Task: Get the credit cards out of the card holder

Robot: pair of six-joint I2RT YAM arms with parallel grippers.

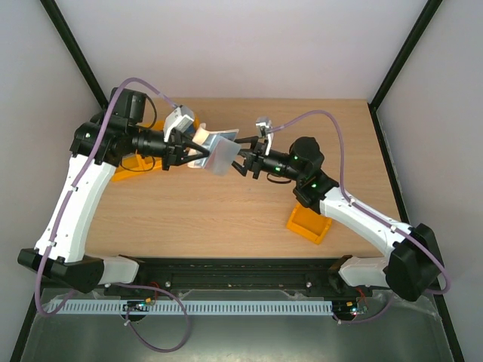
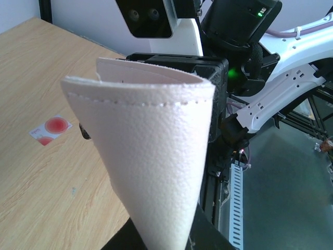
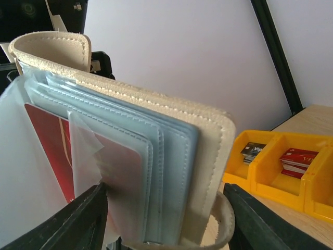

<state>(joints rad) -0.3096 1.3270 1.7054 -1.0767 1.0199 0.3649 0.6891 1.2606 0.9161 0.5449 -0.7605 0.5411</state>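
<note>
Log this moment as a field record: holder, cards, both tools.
card holder: held open in the air, sleeves fanned
left tool: shut on card holder
right tool: fingers straddle the sleeves; grip unclear
dark red card: inside a sleeve
white card with red circle: lying on the table

The cream-white card holder [image 1: 215,153] hangs open and upright, at 11 o'clock above the table [image 1: 226,219] centre. A dark red card [image 3: 44,140] sits in its bluish sleeve [image 3: 171,172]; a white red-circled card [image 2: 51,128] lies flat on the table.
</note>
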